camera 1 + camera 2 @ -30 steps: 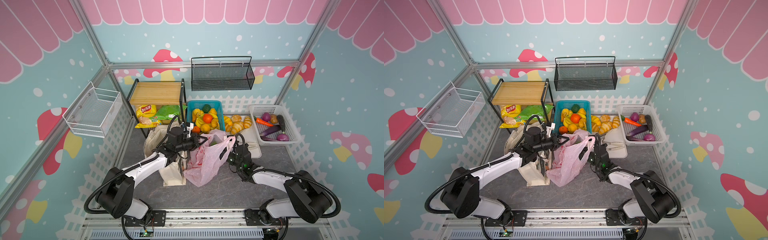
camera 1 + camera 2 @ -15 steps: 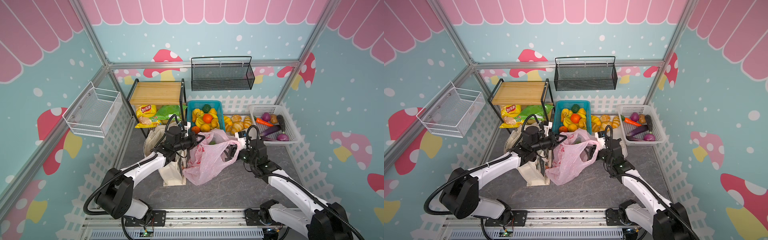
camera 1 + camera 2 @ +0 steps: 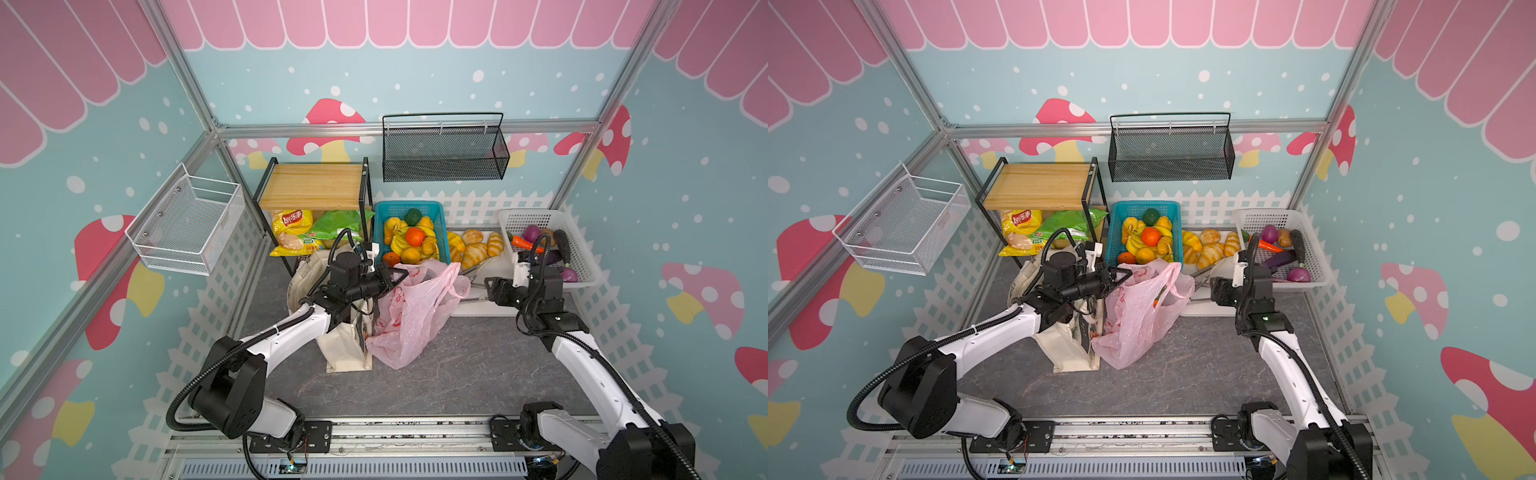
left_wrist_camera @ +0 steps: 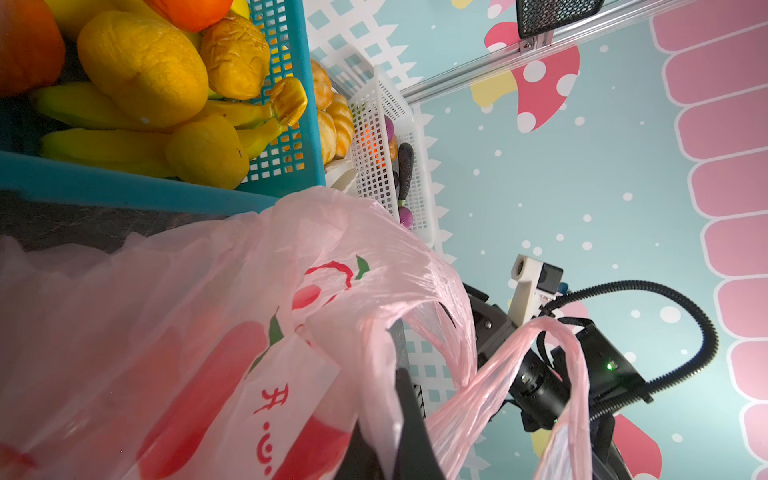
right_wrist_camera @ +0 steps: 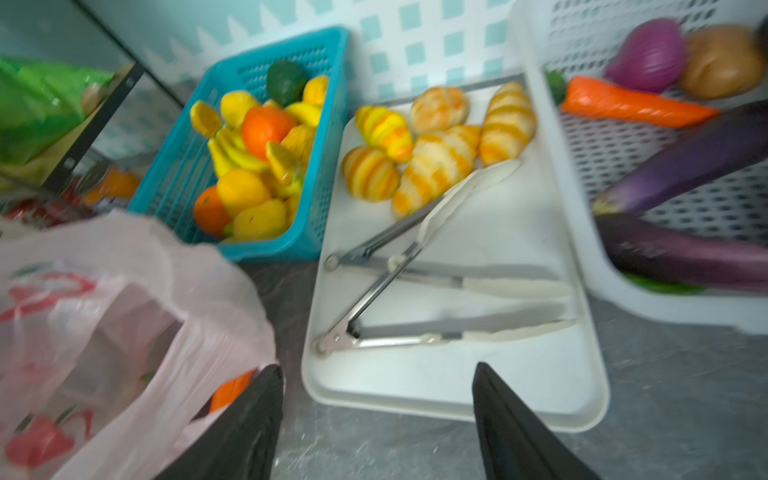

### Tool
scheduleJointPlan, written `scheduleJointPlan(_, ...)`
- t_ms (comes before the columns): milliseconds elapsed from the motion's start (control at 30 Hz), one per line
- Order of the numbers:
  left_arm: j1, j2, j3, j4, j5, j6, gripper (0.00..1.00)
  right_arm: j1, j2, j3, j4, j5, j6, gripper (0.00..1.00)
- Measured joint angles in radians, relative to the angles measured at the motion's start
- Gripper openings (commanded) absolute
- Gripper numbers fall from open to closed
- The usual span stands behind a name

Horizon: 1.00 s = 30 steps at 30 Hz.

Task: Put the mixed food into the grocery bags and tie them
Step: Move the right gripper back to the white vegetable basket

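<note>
Right gripper has drawn back from the pink plastic bag to the white tray, jaws wide, empty. Left gripper pinches the bag's rim beside the cream tote; red print reads "开".

Not much readable text here.
- Yellow chip packet, lower tier of the wooden shelf rack: red round logo with white Chinese script, reads 乐事 (Lay's). It shows in both top views.
- Green packet, same tier, touching the chip packet: small label patch, too small to read.
- Pink plastic bag, in front of the blue fruit basket: red print, and in the left wrist view one character, 开, is legible. The small red marks beside it and the rest are lost in creases.
- Canvas tote, in front of the rack: dark side print, illegible.
</note>
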Motion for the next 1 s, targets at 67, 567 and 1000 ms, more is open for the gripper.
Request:
scheduleJointPlan(67, 0.0, 0.0, -0.003, 0.006, 0.0, -0.004, 0.0, -0.068, 0.09, 0.07, 0.042, 0.008, 0.001, 0.78)
scheduleJointPlan(567, 0.0, -0.019, -0.027, 0.067, 0.013, -0.058, 0.0, -0.445, 0.679, 0.409, 0.088, 0.024, -0.003, 0.9)
scheduleJointPlan(1000, 0.0, 0.005, -0.029, 0.103, 0.03, -0.081, 0.0, -0.431, 0.986, 0.725, 0.035, 0.056, -0.046, 0.91)
